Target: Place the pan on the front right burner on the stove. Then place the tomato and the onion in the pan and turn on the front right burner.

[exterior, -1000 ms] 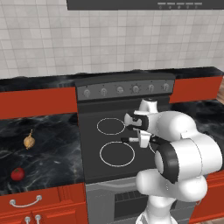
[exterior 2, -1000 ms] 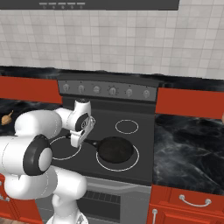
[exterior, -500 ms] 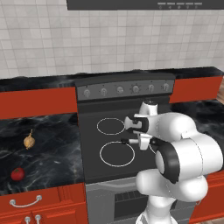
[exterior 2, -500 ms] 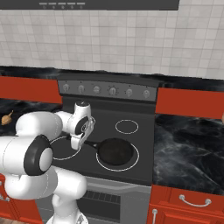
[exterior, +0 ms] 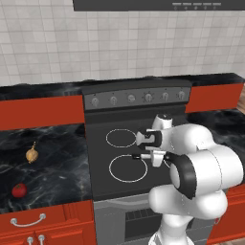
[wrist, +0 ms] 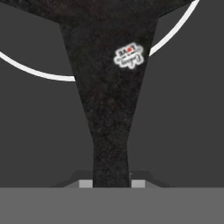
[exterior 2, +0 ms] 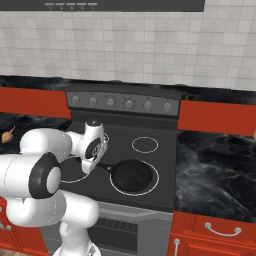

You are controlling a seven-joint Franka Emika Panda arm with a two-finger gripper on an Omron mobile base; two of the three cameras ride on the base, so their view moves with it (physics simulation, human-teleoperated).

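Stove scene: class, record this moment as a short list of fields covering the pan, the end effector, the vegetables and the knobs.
pan: sits on the front right burner
pan handle: clamped between the fingers
end effector: shut on the handle
onion: on the counter left of the stove
tomato: on the same counter, nearer the front edge
knobs: untouched

Arm [exterior: 201, 167] is built from smooth, rounded glossy-white shells, bulbous at the joints. A large white disc cap is seen on the biggest joint, ringed by a wide dark band; similar dark bands mark the other joints. A white pedestal column [exterior 2: 75, 240] is seen under the arm. Wrist end is white with dark-grey inserts and a small round cap on top. No cables or screws can be made out.
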